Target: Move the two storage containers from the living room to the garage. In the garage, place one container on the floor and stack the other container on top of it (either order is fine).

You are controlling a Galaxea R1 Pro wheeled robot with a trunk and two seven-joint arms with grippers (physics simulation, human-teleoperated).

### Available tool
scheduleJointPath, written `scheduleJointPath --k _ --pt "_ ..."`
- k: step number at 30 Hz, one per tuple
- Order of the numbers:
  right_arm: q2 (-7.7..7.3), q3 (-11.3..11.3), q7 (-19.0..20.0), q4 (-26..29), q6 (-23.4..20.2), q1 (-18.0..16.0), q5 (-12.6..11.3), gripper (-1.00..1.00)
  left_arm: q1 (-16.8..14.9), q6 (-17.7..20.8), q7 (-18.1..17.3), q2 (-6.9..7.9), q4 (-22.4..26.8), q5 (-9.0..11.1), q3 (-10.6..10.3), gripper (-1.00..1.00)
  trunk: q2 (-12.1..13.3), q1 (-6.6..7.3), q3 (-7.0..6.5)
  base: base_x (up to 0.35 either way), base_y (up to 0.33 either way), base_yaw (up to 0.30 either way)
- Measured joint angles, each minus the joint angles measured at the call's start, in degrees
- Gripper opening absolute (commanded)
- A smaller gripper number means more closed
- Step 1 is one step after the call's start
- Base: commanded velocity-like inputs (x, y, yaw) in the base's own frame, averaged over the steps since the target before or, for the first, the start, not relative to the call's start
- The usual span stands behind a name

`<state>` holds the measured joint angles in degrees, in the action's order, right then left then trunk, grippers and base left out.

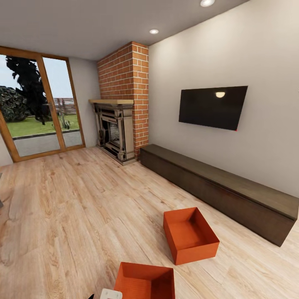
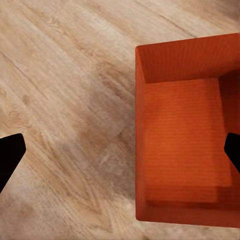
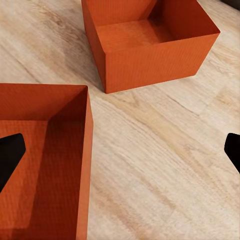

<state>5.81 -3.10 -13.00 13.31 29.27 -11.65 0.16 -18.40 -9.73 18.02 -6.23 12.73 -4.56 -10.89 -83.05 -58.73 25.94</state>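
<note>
Two orange-red open-top storage containers stand empty on the living room's light wood planks: one (image 1: pixel 191 234) in front of the low cabinet, the other (image 1: pixel 145 282) closer to me. The right wrist view holds both, the farther container (image 3: pixel 150 40) and the nearer one (image 3: pixel 45 150). My right gripper (image 3: pixel 120 152) hangs open above them, one fingertip over the nearer container's inside, the other over bare planks. My left gripper (image 2: pixel 120 155) is open above a container (image 2: pixel 185 135), its side wall between the fingers. The garage and its floor are out of view.
A long dark low cabinet (image 1: pixel 224 191) runs along the right wall under a black TV (image 1: pixel 212 107). A red brick fireplace (image 1: pixel 120 124) stands in the far corner, with glass doors (image 1: pixel 37 112) to its left. Wood plank floor (image 1: pixel 74 207) stretches out on the left.
</note>
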Motion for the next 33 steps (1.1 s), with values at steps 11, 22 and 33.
scheduleJointPath --k 11,22,33 --pt "-0.06 0.0 0.1 0.0 0.1 0.0 0.0 1.00 0.1 -0.4 0.3 0.00 0.0 0.1 0.0 1.00 0.0 0.00 0.00 0.000 0.000 0.000" --pt "0.01 0.1 10.9 0.0 -0.2 0.0 -0.2 1.00 0.2 -0.5 0.4 0.00 0.0 0.1 0.0 1.00 0.0 0.00 0.00 0.000 0.000 0.000" --pt "-0.02 0.8 15.3 0.0 -1.6 -0.5 -0.7 1.00 0.2 -0.5 0.4 0.00 0.0 0.1 0.0 1.00 0.0 0.00 0.00 0.000 0.000 0.000"
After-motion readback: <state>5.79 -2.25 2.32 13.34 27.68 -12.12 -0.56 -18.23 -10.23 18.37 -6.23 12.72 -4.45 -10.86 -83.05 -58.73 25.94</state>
